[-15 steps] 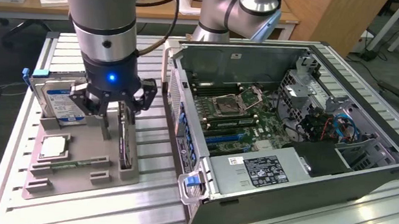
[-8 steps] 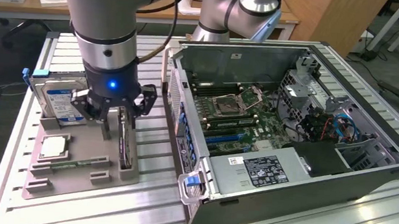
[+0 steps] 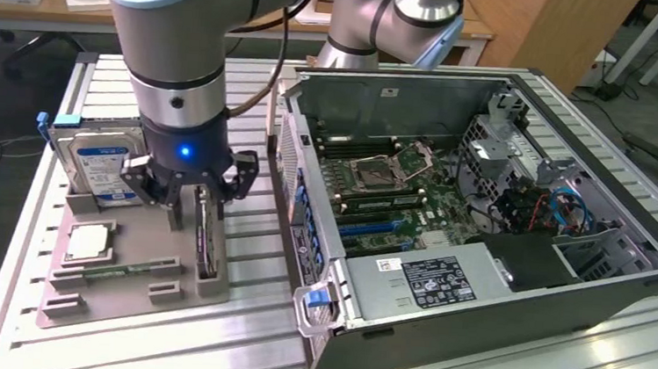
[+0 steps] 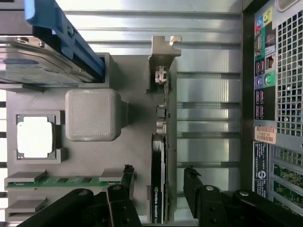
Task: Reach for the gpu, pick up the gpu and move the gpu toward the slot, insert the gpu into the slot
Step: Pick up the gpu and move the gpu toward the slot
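The gpu (image 3: 205, 241) stands on edge in the grey parts holder (image 3: 121, 287), a thin dark card with a metal end bracket (image 4: 163, 56). My gripper (image 3: 193, 198) hangs just above its far end, open, one finger on each side of the card. In the wrist view the gpu (image 4: 160, 161) runs between the black fingertips (image 4: 127, 174), which straddle it with a gap on both sides. The open computer case (image 3: 481, 205) lies to the exterior view's right, its motherboard slots (image 3: 378, 228) exposed.
A blue-labelled hard drive (image 3: 98, 162) stands in the holder at the exterior view's left, with a silver processor chip (image 3: 89, 241) and a memory stick (image 3: 128, 268) nearby. The case's rear panel (image 4: 272, 94) runs close beside the holder. Desks stand behind.
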Tool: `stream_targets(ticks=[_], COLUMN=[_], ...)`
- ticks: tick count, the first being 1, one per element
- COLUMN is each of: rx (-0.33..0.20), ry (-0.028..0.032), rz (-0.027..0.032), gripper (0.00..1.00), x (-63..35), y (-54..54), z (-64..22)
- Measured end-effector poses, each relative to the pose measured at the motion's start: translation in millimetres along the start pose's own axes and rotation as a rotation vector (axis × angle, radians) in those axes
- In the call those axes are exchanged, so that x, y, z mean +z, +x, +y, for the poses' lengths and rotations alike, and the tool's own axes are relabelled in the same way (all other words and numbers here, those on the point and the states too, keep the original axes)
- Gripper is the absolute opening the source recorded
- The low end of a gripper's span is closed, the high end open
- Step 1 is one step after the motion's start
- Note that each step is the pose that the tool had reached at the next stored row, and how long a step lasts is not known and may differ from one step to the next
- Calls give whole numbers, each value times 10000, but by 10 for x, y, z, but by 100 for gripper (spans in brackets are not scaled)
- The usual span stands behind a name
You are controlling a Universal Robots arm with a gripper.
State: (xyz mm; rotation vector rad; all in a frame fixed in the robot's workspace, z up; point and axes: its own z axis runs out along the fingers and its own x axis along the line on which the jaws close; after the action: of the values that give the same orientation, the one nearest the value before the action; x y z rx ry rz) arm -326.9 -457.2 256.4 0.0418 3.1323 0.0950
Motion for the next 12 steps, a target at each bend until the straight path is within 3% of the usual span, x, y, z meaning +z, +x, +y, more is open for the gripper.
stream_targets(ticks=[5, 12], rx=[101, 102], ry=[-1, -1], rz=[-5, -5], gripper=[55, 55], x=[37, 189], y=[1, 1], z=[1, -7])
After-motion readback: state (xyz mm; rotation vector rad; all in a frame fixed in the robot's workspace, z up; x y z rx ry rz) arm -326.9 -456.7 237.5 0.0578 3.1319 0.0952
